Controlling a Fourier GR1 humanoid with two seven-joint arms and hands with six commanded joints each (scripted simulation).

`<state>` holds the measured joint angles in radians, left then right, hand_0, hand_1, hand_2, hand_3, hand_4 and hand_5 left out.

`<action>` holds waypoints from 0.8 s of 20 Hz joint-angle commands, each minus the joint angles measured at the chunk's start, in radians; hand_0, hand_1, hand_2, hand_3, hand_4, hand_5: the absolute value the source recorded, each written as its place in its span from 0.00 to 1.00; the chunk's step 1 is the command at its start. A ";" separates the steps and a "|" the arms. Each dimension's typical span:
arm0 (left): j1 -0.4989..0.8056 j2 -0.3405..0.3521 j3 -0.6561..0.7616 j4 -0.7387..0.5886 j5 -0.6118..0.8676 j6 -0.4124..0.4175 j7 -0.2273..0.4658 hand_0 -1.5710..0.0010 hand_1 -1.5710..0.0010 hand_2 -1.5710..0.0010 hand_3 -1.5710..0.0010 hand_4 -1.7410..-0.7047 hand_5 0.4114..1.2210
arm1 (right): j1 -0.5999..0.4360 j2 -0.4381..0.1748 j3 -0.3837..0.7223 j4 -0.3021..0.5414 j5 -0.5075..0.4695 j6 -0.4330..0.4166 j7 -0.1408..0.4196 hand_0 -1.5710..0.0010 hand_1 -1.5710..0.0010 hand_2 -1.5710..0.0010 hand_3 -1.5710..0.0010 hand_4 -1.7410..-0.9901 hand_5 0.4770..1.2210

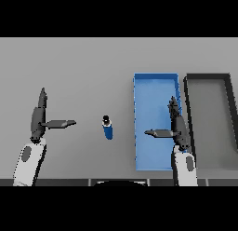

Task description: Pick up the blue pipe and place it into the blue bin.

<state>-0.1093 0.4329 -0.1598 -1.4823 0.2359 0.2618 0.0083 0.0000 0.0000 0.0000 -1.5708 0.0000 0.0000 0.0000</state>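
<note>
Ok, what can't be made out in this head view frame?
- Blue bin: the right hand and its forearm cover part of its floor and right wall.
- Dark bin: its right side is cut off by the picture's edge.
- Blue pipe: too small to tell whether its dark tip is an opening.
- Left hand: fully visible.

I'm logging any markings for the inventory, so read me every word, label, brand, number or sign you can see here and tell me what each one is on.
None: no readable text anywhere.
Blue pipe: plain blue with a dark top, no label.
Blue bin: plain, no marking.
Dark bin: plain, no marking.
Grey table: bare of print.
</note>
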 commanded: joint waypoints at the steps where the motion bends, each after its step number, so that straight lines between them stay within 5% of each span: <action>1: 0.000 -0.001 0.000 0.000 0.000 0.001 -0.004 1.00 1.00 1.00 1.00 0.64 0.22 | 0.000 -0.001 -0.001 0.000 -0.001 -0.001 0.000 1.00 1.00 1.00 1.00 0.69 0.19; 6: -0.003 -0.015 -0.009 0.001 -0.009 0.011 -0.003 1.00 1.00 1.00 1.00 0.64 0.22 | -0.006 -0.005 -0.006 0.015 -0.001 0.002 0.001 1.00 1.00 1.00 1.00 0.69 0.19; 7: 0.004 0.065 -0.046 -0.017 -0.004 -0.126 -0.046 1.00 1.00 1.00 1.00 0.64 0.22 | 0.025 -0.048 0.029 -0.020 0.036 0.039 -0.056 1.00 1.00 1.00 1.00 0.69 0.19; 9: 0.017 0.161 -0.064 -0.025 0.012 -0.268 -0.090 1.00 1.00 1.00 1.00 0.64 0.22 | 0.073 -0.089 0.078 -0.067 0.098 0.066 -0.107 1.00 1.00 1.00 1.00 0.69 0.19; 16: 0.005 0.210 -0.082 -0.035 0.049 -0.387 -0.101 1.00 1.00 1.00 1.00 0.63 0.24 | 0.087 -0.117 0.104 -0.124 0.169 0.039 -0.028 1.00 1.00 1.00 1.00 0.74 0.16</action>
<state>-0.1042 0.6423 -0.2420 -1.5178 0.2850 -0.1254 -0.0941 0.0864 -0.1170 0.1039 -1.6952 0.1686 0.0392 -0.0274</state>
